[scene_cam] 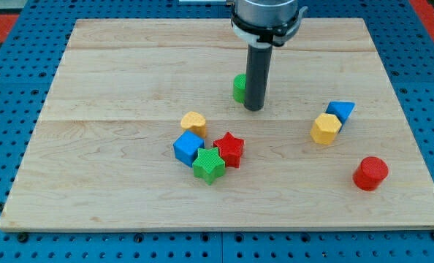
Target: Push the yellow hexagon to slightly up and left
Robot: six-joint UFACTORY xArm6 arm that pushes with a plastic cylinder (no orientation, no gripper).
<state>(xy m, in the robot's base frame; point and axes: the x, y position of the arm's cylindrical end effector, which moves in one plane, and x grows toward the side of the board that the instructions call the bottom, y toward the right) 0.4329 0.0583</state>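
Observation:
The yellow hexagon point(326, 128) lies at the view's right, touching a blue triangle point(341, 111) at its upper right. My tip point(254, 108) is near the board's middle top, well to the left of the hexagon and apart from it. A green block point(240, 88) sits right behind the rod on its left, partly hidden by it.
A cluster sits left of centre: a yellow heart-like block point(193, 121), a blue cube point(188, 147), a green star point(209, 165) and a red star point(230, 149). A red cylinder point(370, 174) stands at the lower right. The wooden board point(93, 183) rests on a blue pegboard.

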